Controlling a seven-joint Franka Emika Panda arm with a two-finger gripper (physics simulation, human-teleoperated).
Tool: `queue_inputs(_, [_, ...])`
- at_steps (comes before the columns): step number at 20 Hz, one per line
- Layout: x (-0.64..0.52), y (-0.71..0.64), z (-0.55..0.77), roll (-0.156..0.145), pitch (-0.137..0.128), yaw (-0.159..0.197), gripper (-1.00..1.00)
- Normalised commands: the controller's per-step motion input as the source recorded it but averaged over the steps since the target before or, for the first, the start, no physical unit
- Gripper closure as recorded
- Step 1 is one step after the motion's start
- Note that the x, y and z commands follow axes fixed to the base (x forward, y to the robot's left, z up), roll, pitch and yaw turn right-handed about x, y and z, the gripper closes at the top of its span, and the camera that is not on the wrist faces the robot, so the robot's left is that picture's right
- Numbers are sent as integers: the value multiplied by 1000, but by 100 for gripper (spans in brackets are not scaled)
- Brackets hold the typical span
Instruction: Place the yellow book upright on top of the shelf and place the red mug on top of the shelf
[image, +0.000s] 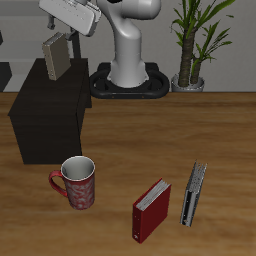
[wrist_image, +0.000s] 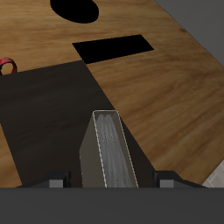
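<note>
Looks like a rendered study or home-office corner rather than a real room: flat, clean textures throughout. Shown by a wooden table (image: 215, 130) carrying reading things and drinkware, namely a red book (image: 151, 210), a grey book (image: 193, 194) and a red mug (image: 78, 183), beside a dark box-shaped shelf (image: 48, 118). Backed by a potted plant (image: 196, 40) beside the white robot base (image: 132, 55), against plain pale walls.

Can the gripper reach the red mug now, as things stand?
Probably not yet. The gripper is shut on the yellow book above the shelf, so it is occupied. The red mug itself stands open on the table, with nothing over it.
</note>
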Motion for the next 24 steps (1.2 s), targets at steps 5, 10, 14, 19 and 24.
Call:
queue_inputs(5, [50, 2, 97, -22, -19, 39, -100])
queue_inputs(10, [130, 190, 208, 0, -36, 124, -100])
queue_inputs(14, [282, 385, 263, 6, -26, 152, -100])
queue_inputs(19, [631, 515, -24, 32, 46, 212, -100])
queue_inputs(24, [506, 436, -48, 55, 52, 123, -100])
